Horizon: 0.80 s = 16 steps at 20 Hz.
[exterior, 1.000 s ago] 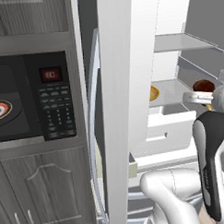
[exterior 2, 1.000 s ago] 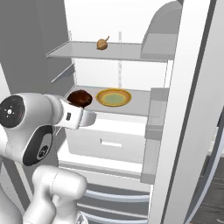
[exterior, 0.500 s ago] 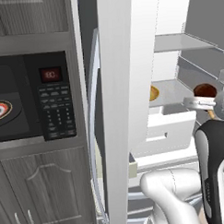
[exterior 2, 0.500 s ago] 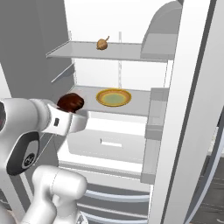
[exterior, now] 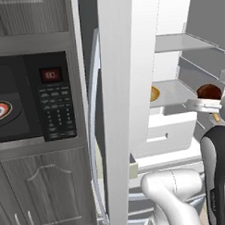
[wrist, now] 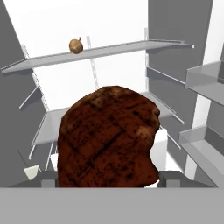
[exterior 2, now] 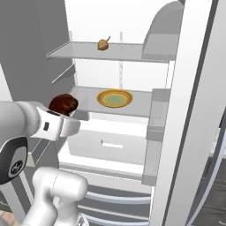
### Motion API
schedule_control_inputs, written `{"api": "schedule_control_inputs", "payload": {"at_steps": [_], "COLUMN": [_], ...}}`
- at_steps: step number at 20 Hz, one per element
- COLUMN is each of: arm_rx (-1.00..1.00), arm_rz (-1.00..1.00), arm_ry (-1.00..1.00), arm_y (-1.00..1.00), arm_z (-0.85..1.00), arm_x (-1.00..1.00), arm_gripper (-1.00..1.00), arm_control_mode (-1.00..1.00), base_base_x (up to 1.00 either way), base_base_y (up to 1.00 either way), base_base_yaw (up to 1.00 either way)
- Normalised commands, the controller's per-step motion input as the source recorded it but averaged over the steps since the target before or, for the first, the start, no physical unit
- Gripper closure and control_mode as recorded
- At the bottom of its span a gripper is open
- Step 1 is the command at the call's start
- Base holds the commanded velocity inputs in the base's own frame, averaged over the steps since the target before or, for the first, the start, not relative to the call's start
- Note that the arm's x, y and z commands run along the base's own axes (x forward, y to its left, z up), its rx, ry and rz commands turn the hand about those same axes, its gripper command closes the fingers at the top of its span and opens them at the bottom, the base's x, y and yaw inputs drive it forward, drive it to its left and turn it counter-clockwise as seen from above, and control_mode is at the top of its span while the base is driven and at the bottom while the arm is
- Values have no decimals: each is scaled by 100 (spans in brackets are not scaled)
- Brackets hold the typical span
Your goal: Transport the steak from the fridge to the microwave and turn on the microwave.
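The tool [exterior 2: 66, 115] grasps the steak [exterior 2: 63, 103], still in the open fridge [exterior 2: 132, 70], by the middle shelf.

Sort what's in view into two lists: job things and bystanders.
Job:
steak, in the gripper
fridge, open
microwave

Bystanders:
yellow plate on the middle fridge shelf
small brown item on the top shelf
plate behind the microwave door
lower cabinets
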Motion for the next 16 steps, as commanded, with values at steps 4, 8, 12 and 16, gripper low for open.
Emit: {"api": "schedule_control_inputs", "payload": {"at_steps": [4,8,12,16], "arm_rx": [0,0,0,0], "arm_rz": [0,0,0,0], "arm_ry": [-3,0,0,0], "arm_y": [10,5,0,0], "arm_z": [0,0,0,0], "arm_x": [-12,0,-2,0], "arm_gripper": [100,100,100,100], "arm_control_mode": [-100,-100,-100,100], "base_base_x": [0,0,0,-8], "base_base_y": [0,0,0,0], "base_base_yaw": [0,0,0,0]}}
